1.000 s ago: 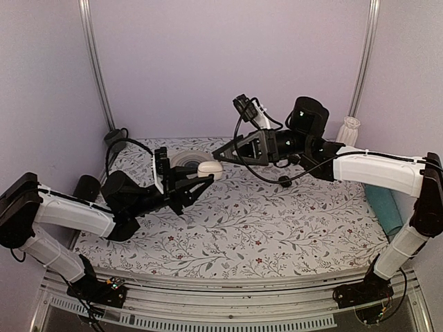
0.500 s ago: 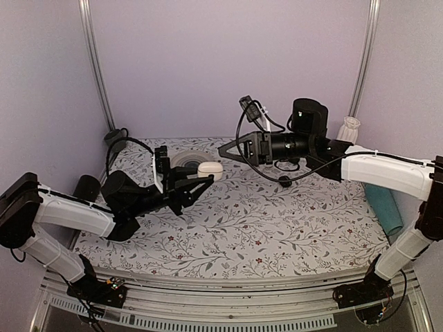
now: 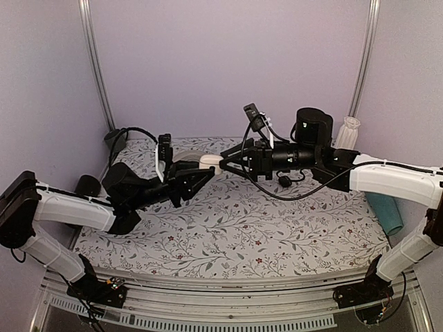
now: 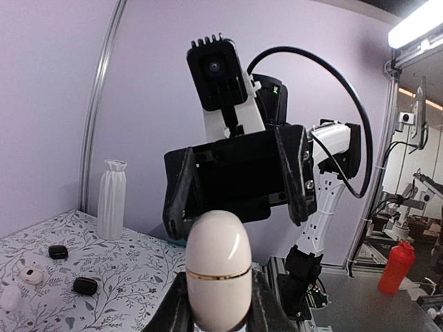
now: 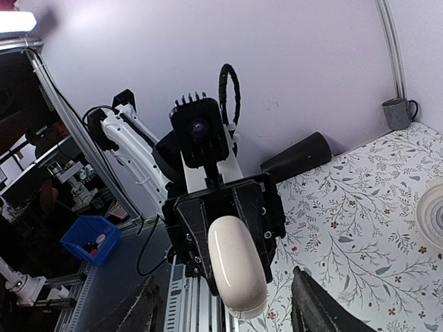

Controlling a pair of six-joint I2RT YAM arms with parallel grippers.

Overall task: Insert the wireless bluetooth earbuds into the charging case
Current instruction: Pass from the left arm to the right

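Charging case (image 4: 218, 266): held clear of the table, clamped at its lower end between the fingers (image 4: 174, 306) of the left gripper (image 3: 205, 171), which is closed tight on it. The lid is seen shut, a thin gold seam running round the middle.

Right gripper (image 3: 225, 164): brought nose to nose with the left. Its jaws are spread wide, one on each side of the case's free end, and a gap is seen on both sides. Nothing is held in it.

Table (image 3: 277, 228): covered in a floral cloth. Two small pale pieces (image 4: 31, 275) are noted on it near a white vase (image 4: 111, 207), well apart from the case. These may be the wireless bluetooth earbuds, but they are too small to tell for certain. Two small black rounded pieces (image 4: 85, 284) lie just beside them.
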